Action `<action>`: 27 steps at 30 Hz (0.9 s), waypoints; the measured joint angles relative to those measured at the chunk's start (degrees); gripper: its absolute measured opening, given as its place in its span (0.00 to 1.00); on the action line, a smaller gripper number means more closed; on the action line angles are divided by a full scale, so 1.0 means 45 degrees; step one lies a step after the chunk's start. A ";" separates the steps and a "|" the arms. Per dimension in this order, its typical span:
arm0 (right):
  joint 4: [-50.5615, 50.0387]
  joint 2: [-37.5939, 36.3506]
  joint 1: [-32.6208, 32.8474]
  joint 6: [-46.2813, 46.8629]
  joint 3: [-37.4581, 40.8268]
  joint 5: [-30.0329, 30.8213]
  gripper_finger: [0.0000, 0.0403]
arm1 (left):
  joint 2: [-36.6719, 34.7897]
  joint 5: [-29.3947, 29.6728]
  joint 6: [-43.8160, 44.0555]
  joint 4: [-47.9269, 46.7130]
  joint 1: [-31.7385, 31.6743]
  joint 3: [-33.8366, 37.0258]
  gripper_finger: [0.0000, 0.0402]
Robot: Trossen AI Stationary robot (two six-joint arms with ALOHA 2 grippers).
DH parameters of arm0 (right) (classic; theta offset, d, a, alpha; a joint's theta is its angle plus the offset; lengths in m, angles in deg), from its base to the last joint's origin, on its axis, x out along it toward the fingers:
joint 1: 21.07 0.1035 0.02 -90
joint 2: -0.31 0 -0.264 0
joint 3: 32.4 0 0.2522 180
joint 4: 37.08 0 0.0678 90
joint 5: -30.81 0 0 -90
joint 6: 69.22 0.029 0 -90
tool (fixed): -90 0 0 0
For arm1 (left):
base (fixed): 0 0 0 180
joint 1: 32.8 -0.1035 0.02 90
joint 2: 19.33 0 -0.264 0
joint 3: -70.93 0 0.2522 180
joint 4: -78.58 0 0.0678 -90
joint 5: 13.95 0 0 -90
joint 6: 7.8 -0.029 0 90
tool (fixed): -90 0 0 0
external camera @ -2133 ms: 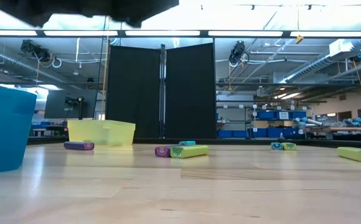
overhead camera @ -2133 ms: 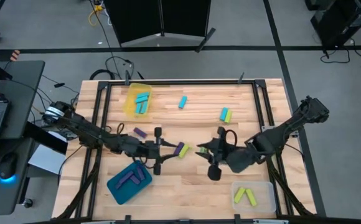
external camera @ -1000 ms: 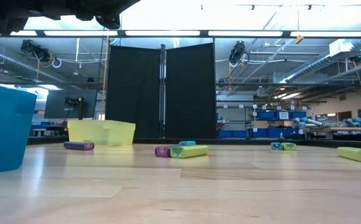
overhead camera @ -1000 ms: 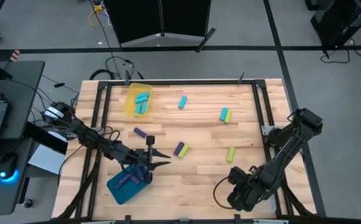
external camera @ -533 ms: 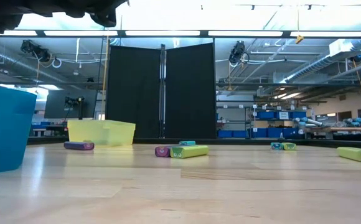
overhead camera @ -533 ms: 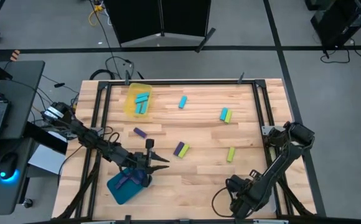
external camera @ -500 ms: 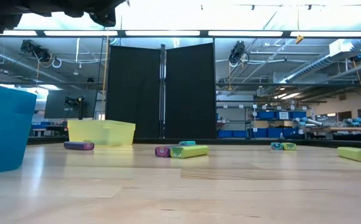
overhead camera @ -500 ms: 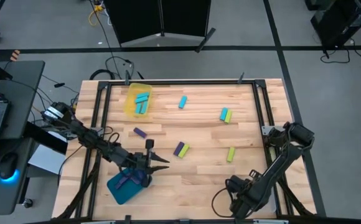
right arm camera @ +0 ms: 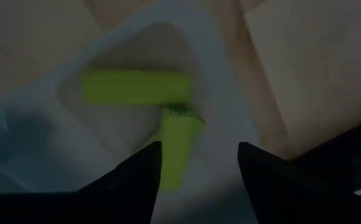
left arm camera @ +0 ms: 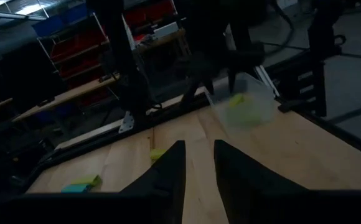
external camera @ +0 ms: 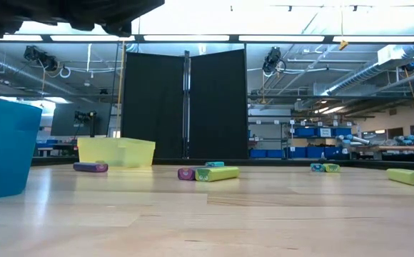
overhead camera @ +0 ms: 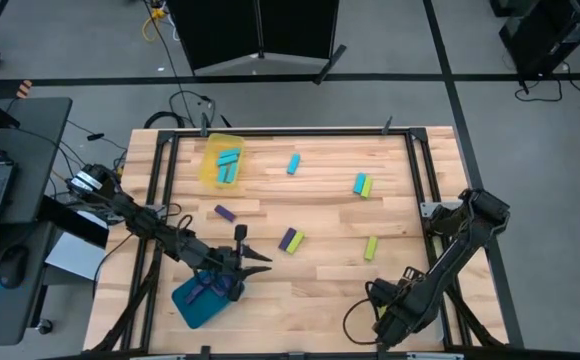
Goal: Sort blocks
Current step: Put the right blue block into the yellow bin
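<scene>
My left gripper (overhead camera: 263,263) is open and holds nothing; it hovers at the right end of the blue tray (overhead camera: 192,302), which has purple blocks (overhead camera: 206,290) in it. My right gripper (right arm camera: 199,180) is open above the clear tray (right arm camera: 224,68), where three yellow-green blocks (right arm camera: 137,87) lie, one resting on another. On the table lie a purple block (overhead camera: 225,213), a purple and green pair (overhead camera: 290,240), a green block (overhead camera: 371,248), a cyan block (overhead camera: 293,163) and a cyan and green pair (overhead camera: 361,185). Cyan blocks (overhead camera: 227,166) lie in the yellow tray (overhead camera: 210,150).
The yellow tray sits at the far left of the table, the blue tray (external camera: 3,146) near left, the clear tray (left arm camera: 255,93) near right. Black frame rails (overhead camera: 160,200) run along the table's sides. Bare wood lies between the trays along the near edge.
My right arm has moved its gripper from the middle of the table down to just over the clear tray. A yellow-green block has moved into the clear tray.
</scene>
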 joint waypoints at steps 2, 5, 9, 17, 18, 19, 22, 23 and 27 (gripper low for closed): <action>-0.0206 -0.0374 -0.0118 0.0033 0.0000 0.0032 0.55 | 0.0000 0.0071 0.0031 -0.0016 0.0084 0.0000 0.22; -0.0318 -0.0998 -0.0330 0.0103 0.0000 0.0489 0.50 | 0.0000 0.0297 0.0034 -0.0016 0.0402 0.0000 0.22; -0.0912 -0.1985 -0.0820 -0.0825 0.0000 0.2004 0.36 | 0.0000 0.0684 0.0019 -0.0291 0.1041 0.0000 0.22; -0.2163 -0.3320 -0.3894 -0.4231 0.0000 0.5605 0.05 | -0.0138 0.1846 0.1642 -0.0781 0.1292 -0.0005 0.22; -0.2125 -0.3323 -0.4394 -0.4883 0.0000 0.6087 0.03 | -0.0102 0.1392 0.2004 -0.0830 0.1127 -0.0005 0.22; -0.2029 -0.3289 -0.4887 -0.5535 0.0012 0.6480 0.02 | -0.0045 0.0938 0.2344 -0.0896 0.0956 -0.0005 0.22; -0.1200 -0.3280 -0.6577 -0.7286 0.0449 0.7210 0.04 | 0.0010 0.0417 0.2885 -0.0868 0.0596 0.0158 0.22; -0.0792 -0.3284 -0.7180 -0.7665 0.0726 0.7303 0.05 | 0.0000 0.0390 0.2954 -0.0685 0.0490 0.0200 0.22; 0.0372 -0.3265 -0.9554 -0.8299 0.1982 0.7663 0.03 | -0.0002 0.0263 0.2998 0.0130 0.0203 0.0648 0.22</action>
